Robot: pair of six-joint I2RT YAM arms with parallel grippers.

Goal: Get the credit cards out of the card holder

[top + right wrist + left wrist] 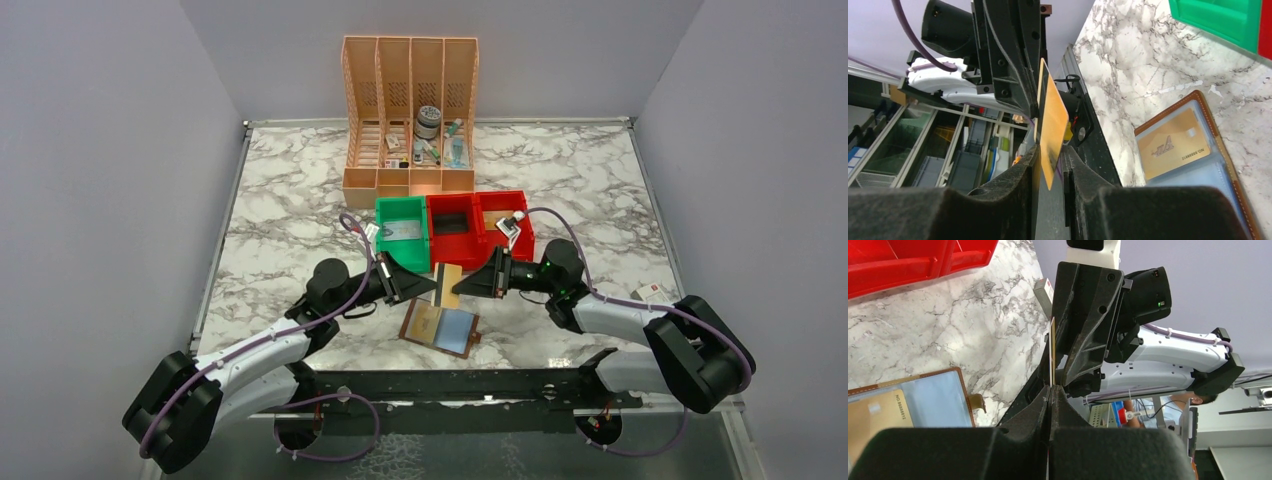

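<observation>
The left gripper (1049, 392) was pressed together on one end of a gold card (1052, 347), pinching it firmly. The card was held up in the air and seen edge-on from the left wrist. The right gripper (1050, 156) faced the left one from the opposite side. Its two fingers stood a little apart around the other end of the same card, and a narrow gap showed on one side, so it was not yet clamped on it.

Just below the two grippers, the brown card holder (440, 327) lay open and flat on the marble tabletop (290, 220). A second gold card (424, 320) was in its left half, and the right half looked pale blue. Behind the grippers, a green bin (403, 205) and two red bins (476, 198) stood side by side. A peach file organiser (410, 75) stood further back.
</observation>
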